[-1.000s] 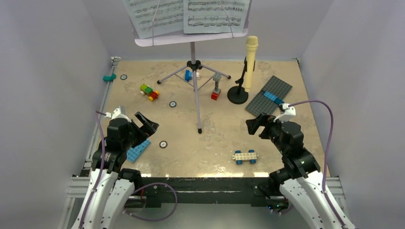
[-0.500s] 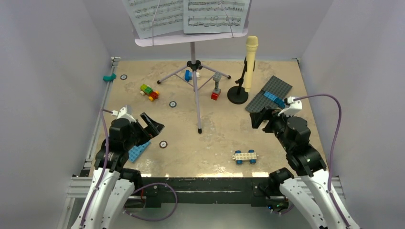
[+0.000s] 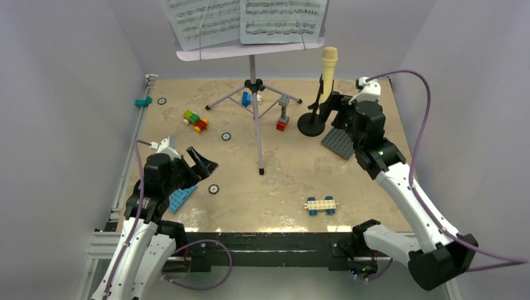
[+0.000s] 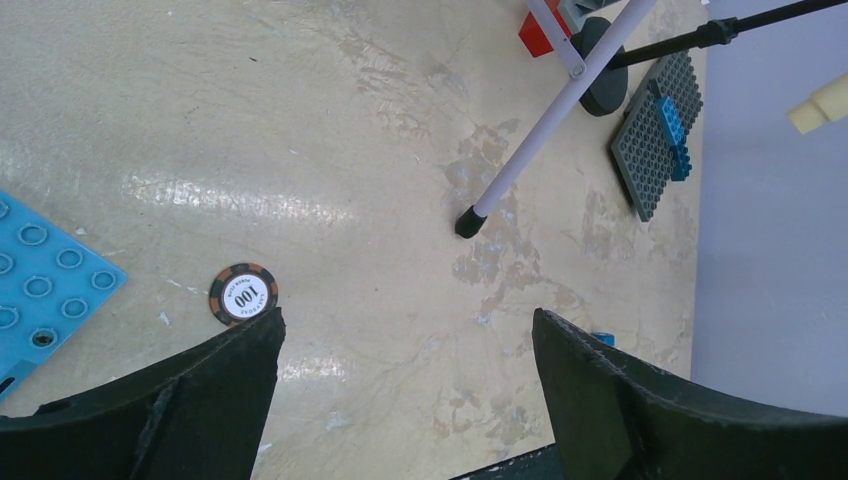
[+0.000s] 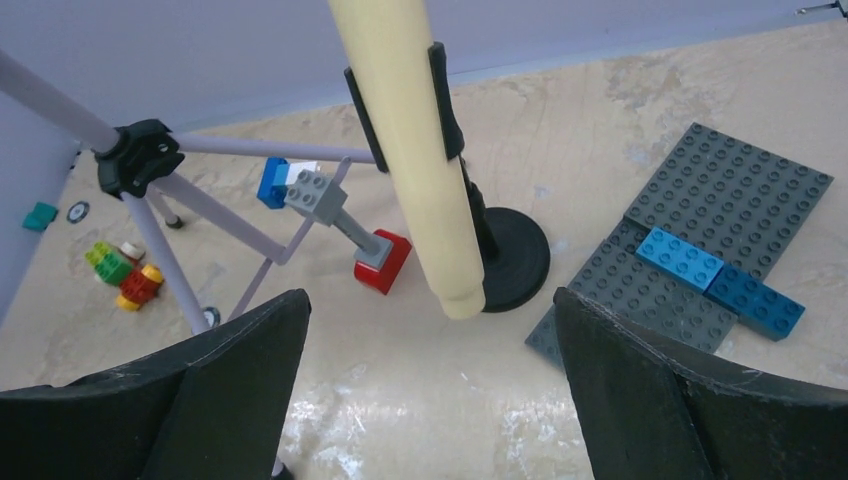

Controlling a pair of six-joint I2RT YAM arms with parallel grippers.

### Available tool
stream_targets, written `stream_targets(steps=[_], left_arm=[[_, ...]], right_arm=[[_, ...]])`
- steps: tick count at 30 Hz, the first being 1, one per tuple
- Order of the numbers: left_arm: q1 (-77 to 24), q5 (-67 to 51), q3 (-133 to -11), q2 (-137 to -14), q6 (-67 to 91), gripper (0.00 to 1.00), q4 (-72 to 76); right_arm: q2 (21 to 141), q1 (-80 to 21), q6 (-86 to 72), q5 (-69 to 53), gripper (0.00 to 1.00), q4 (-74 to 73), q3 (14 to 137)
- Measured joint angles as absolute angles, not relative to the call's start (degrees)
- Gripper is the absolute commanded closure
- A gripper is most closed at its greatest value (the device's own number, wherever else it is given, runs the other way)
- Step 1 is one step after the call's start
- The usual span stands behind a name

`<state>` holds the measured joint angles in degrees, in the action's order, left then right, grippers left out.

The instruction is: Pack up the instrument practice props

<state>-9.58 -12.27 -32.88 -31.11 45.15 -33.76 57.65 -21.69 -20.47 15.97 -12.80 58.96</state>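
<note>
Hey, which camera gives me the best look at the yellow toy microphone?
The right wrist view: the microphone fills the centre, close up, held in its stand's black clip. The top external view shows the microphone small and upright. The left wrist view catches only a cream end at the right edge.

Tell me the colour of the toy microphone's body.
The toy microphone is cream-yellow; right wrist view shows it best.
</note>
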Motion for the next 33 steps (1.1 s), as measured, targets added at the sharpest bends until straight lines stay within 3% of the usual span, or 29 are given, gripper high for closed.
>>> stream_targets(steps=[13, 20, 24, 33], left_arm=[[-9.6, -13.9, -32.5, -29.5, 44.8, 0.03, -32.9], [-9.6, -13.9, -32.0, -29.5, 44.8, 0.03, -32.7], [-9.6, -13.9, -32.0, -29.7, 44.8, 0.04, -32.6], [-9.6, -13.6, -32.0, -30.3, 44.8, 0.04, -32.7]], right_arm=[[74.8, -21.7, -13.5, 19.1, 0.01, -4.5, 69.7], [80.0, -21.7, -9.8, 20.4, 0.09, -3.6, 73.7], [81.5, -21.7, -8.8, 20.5, 0.16, -3.7, 73.9], [82.5, -21.7, -8.1, 20.5, 0.48, -4.3, 74.5]])
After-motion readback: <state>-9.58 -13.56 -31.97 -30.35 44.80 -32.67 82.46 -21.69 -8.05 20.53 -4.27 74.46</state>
